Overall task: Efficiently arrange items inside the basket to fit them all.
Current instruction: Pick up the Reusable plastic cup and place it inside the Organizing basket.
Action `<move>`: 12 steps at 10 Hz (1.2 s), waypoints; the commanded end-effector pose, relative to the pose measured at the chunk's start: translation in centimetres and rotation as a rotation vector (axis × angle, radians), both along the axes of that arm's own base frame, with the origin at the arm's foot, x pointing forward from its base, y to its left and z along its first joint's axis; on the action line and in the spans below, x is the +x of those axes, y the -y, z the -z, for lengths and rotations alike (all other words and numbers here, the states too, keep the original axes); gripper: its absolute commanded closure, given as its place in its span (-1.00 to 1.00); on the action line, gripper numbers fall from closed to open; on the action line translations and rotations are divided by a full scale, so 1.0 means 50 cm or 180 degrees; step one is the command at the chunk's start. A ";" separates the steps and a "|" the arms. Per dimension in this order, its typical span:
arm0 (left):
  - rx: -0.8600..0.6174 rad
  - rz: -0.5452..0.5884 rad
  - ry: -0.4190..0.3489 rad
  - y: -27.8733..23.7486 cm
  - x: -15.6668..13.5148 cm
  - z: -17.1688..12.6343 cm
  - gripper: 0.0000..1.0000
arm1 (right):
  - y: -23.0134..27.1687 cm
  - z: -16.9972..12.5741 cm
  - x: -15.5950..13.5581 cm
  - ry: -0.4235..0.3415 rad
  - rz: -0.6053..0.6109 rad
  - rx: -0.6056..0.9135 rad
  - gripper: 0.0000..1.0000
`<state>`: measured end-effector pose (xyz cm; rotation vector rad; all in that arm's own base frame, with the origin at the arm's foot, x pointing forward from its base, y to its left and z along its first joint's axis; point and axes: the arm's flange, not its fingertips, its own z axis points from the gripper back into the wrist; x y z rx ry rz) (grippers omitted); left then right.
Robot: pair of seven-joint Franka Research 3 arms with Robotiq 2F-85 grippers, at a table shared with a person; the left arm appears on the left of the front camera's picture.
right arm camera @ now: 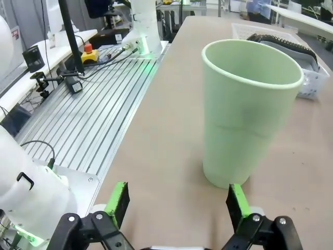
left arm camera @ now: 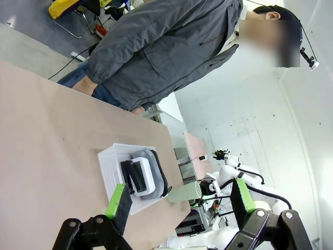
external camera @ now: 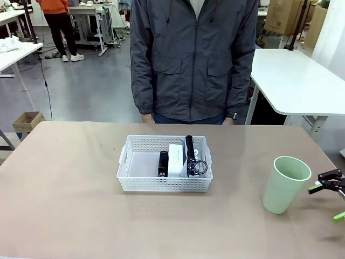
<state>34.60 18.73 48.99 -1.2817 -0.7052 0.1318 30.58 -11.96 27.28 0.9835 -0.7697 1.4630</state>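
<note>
Right tool [right arm camera: 178, 205], jaws wide apart (holding nothing), should square up on the cup [right arm camera: 244, 114] mid-height before squeezing gently.

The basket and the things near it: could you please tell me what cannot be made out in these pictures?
Shoe: front view, upper mostly hidden between box and basket wall.
Right hand: front view, cut off by the right edge.
Cup: its inside bottom, hidden by its own wall in front and right wrist views.
Stapler: left wrist view, too small for any detail.
</note>
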 end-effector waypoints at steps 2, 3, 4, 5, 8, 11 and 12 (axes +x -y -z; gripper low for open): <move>0.0010 0.0002 -0.0006 0.001 -0.006 -0.003 -1.00 | 0.000 0.000 0.000 0.0000 0.0000 0.0000 -1.00; 0.0010 0.0002 -0.0006 0.001 -0.006 -0.003 -1.00 | -0.008 0.014 0.008 0.0235 0.0083 0.0053 -1.00; 0.0010 0.0002 -0.0006 0.001 -0.006 -0.003 -1.00 | -0.016 0.025 0.023 0.0426 0.0261 0.0051 -1.00; 0.0010 0.0002 -0.0006 0.001 -0.006 -0.003 -1.00 | -0.022 0.035 0.037 0.0519 0.0415 -0.0149 -1.00; 0.0010 0.0002 -0.0006 0.001 -0.006 -0.003 -1.00 | -0.044 0.062 0.072 0.0443 0.0688 -0.0475 -1.00; 0.0010 0.0002 -0.0006 0.001 -0.006 -0.003 -1.00 | -0.073 0.087 0.093 0.0394 0.0544 -0.0650 -1.00; 0.0010 0.0002 -0.0006 0.001 -0.006 -0.003 -1.00 | -0.081 0.093 0.097 0.0377 0.0493 -0.0652 -1.00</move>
